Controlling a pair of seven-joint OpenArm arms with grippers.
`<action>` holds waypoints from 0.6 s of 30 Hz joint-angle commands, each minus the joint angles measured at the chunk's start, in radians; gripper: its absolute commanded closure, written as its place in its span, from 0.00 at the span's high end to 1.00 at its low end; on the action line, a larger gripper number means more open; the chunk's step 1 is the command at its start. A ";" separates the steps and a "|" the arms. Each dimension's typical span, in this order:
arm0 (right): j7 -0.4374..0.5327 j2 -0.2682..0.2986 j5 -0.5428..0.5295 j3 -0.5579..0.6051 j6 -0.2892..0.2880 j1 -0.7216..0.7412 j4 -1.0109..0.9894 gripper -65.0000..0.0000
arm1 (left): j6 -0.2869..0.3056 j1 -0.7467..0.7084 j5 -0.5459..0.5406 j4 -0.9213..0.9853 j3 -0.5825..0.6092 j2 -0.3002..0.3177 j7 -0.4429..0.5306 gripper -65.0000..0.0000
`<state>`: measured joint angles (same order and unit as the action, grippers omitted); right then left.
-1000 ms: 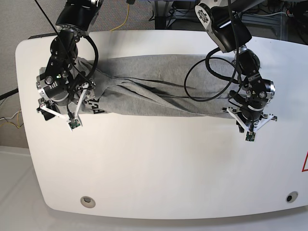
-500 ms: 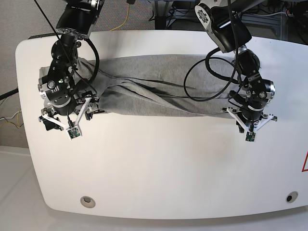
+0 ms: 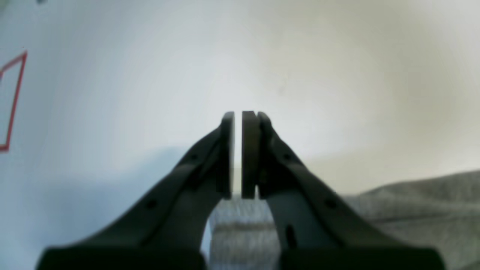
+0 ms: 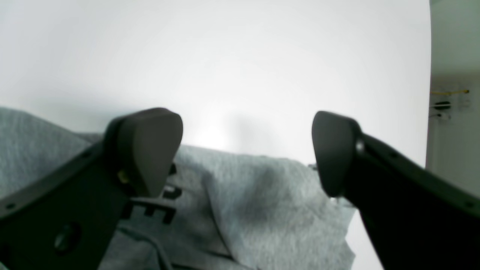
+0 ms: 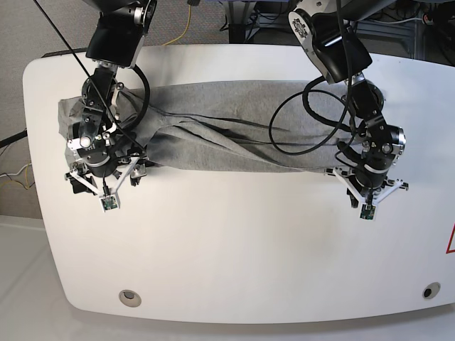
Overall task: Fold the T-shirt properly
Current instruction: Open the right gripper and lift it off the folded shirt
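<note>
The grey T-shirt (image 5: pixel 234 135) lies in a long rumpled band across the far half of the white table (image 5: pixel 249 241). Black letters show on it near its left end (image 4: pixel 165 206). My right gripper (image 5: pixel 105 172) hangs over that left end, jaws wide open (image 4: pixel 247 150), with the cloth (image 4: pixel 258 195) lying below them. My left gripper (image 5: pixel 368 183) is at the shirt's right near corner. Its pads (image 3: pixel 249 150) stand almost together (image 3: pixel 237 118), and a strip of the shirt's edge (image 3: pixel 240 228) runs up between the finger bases. More cloth (image 3: pixel 412 210) lies to the right.
Black arm cables (image 5: pixel 306 106) loop over the shirt's right part. A red marking (image 5: pixel 450 240) sits at the table's right edge and shows in the left wrist view (image 3: pixel 11 101). Two round holes (image 5: pixel 129 297) (image 5: pixel 429 291) lie near the front edge. Floor and cables lie beyond the far edge.
My right gripper has swung down and in over the shirt's left end, uncovering cloth at the far left. My left gripper has shifted slightly toward the front edge.
</note>
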<state>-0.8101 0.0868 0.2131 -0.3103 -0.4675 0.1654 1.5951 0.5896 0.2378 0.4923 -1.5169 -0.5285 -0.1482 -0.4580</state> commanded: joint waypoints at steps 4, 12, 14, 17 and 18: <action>0.024 0.008 -0.002 0.001 0.008 0.021 0.018 0.86 | -0.006 0.022 -0.011 -0.021 0.001 0.022 0.020 0.04; 0.022 0.006 -0.011 0.003 0.008 0.016 0.018 0.86 | -0.006 0.013 -0.013 -0.021 -0.003 0.020 0.020 0.04; 0.021 0.006 -0.011 0.003 0.008 0.013 0.018 0.86 | -0.006 0.013 -0.013 -0.021 -0.005 0.020 0.020 0.04; 0.021 0.006 -0.007 0.003 0.006 0.013 0.018 0.86 | -0.006 0.011 -0.013 -0.020 -0.005 0.020 0.020 0.04; 0.021 0.006 -0.007 0.003 0.006 0.013 0.018 0.86 | -0.006 0.010 -0.013 -0.020 -0.005 0.020 0.020 0.04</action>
<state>-0.8085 0.0856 0.2070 -0.3065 -0.4675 0.1585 1.5948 0.5903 0.2287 0.4923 -1.5185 -0.5358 -0.1299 -0.4572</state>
